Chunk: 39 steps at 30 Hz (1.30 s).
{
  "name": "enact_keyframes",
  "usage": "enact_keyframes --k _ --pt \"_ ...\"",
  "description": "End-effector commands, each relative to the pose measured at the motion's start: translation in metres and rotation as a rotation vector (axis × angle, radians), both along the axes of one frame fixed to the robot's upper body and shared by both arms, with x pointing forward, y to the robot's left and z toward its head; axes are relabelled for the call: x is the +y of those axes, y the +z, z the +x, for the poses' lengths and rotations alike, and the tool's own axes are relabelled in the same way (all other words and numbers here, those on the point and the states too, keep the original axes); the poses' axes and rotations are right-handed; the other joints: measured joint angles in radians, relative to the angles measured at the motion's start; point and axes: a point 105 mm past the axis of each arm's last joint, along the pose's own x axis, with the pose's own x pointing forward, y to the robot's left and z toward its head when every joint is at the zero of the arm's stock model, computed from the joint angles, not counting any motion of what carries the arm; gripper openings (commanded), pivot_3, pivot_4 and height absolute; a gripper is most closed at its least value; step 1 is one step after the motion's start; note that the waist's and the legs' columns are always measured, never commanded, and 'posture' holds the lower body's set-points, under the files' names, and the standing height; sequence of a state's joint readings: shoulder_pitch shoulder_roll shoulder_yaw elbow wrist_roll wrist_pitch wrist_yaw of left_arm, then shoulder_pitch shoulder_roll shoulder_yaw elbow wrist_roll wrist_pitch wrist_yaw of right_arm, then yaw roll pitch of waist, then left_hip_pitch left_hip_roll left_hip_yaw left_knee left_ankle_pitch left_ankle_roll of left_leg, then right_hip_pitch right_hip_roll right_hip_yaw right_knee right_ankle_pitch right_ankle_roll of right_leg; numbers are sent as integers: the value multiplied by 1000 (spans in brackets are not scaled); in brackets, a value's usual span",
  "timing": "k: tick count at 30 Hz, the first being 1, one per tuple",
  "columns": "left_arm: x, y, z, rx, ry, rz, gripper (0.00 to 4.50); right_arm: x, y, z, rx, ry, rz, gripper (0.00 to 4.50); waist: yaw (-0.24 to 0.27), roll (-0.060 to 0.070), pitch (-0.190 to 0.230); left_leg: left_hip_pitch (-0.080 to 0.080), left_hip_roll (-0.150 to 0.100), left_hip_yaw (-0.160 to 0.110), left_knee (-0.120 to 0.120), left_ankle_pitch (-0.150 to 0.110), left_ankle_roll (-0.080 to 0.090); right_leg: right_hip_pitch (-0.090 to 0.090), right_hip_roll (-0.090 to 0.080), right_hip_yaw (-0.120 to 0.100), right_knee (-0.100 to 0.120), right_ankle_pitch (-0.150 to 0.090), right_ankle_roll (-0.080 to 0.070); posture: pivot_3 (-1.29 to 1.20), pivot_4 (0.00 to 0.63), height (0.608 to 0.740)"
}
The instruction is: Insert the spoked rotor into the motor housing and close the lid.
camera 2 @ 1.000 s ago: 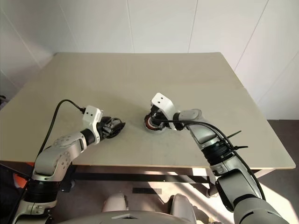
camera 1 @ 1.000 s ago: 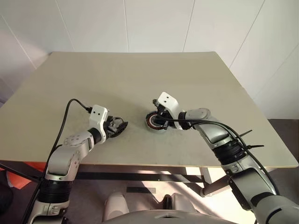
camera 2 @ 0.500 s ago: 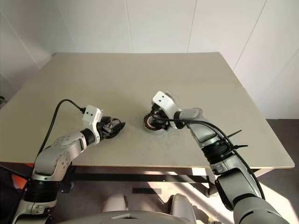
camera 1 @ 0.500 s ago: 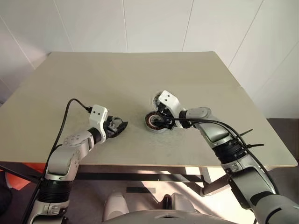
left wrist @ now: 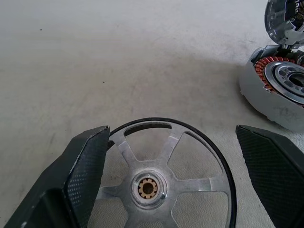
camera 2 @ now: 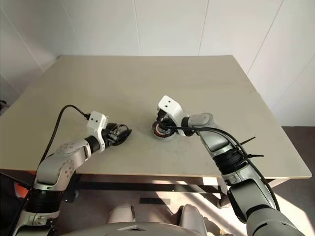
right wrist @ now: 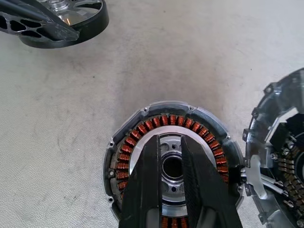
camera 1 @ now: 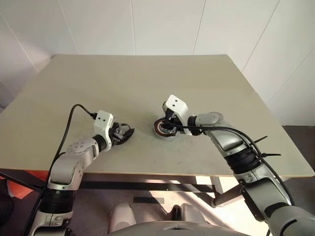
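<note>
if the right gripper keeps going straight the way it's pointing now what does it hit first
Most likely the motor housing. The right gripper, fingers nearly together, points down over its dark centre inside the copper windings, so it would probably meet that centre first. How far above it the tips hang is unclear.

Bright, even daylight washes over the table (camera 1: 147, 78), soft shadows only. Sunlight patches hit the floor (camera 1: 206, 184) at five o'clock. Wrist views stay sharp, slight glare on bare metal.

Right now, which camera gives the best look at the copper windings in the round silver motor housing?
The right wrist view: it looks straight down into the round silver motor housing, showing most of the winding ring. The left wrist view catches one edge of it. In both eye views it is small, partly behind the right gripper.
</note>
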<state>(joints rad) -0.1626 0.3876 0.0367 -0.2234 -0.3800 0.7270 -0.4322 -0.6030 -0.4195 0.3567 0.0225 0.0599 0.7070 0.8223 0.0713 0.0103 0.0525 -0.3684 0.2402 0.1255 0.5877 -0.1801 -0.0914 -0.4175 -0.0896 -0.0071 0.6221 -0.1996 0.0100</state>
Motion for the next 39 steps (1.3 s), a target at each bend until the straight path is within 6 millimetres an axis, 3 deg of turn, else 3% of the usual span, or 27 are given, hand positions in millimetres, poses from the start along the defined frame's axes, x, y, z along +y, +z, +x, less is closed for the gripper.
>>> enact_keyframes --k 1,7,11,27,34,39 --pt "2 13 5 -56 1 3 4500 -1 9 4 -34 -4 15 767 0 0 0 0 0 0 0 0 0 0 0 0 0 0 0 0 0 740" --pt "3 13 5 -57 2 5 4500 -5 5 6 -24 -19 7 767 0 0 0 0 0 0 0 0 0 0 0 0 0 0 0 0 0 740" --pt "3 12 4 -57 2 8 4500 -8 1 6 -13 -24 6 15 0 0 0 0 0 0 0 0 0 0 0 0 0 0 0 0 0 740" --pt "4 12 4 -57 7 6 4500 -7 -16 2 31 -30 -5 15 0 0 0 0 0 0 0 0 0 0 0 0 0 0 0 0 0 740" --pt "3 12 3 -57 4 5 4500 -4 15 6 -53 -8 30 15 0 0 0 0 0 0 0 0 0 0 0 0 0 0 0 0 0 740" --pt "1 14 3 -59 1 4 4500 -6 20 10 -75 -19 24 15 0 0 0 0 0 0 0 0 0 0 0 0 0 0 0 0 0 740"
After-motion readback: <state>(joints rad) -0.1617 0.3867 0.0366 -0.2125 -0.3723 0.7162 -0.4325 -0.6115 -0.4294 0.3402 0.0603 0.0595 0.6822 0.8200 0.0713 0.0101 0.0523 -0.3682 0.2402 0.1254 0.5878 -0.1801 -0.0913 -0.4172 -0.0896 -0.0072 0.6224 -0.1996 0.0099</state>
